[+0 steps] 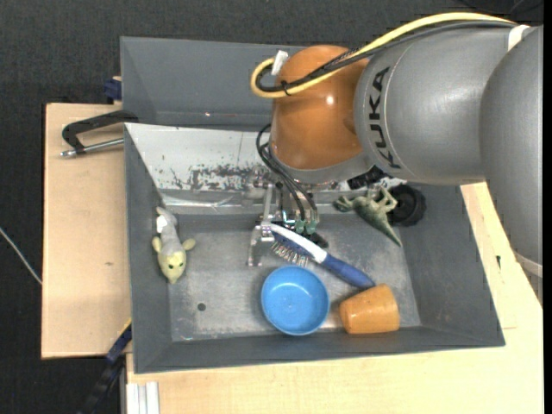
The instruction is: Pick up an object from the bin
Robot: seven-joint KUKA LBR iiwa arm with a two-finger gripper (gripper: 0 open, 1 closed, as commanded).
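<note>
Well off the bin (143,248) walls, hand (274,233) hangs over blue-handled brush (321,258).

Gripper (278,235) low in mid bin (216,304), at brush (323,260) bristle end, poss. touching it; bowl (295,300) & cup (371,310) nr; plush toy (172,250) view's left.

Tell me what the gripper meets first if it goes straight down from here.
Most likely the white head of the blue-handled brush, lying directly under the gripper, beside the blue bowl. Depth is unclear from above; it may already be touching it.
</note>
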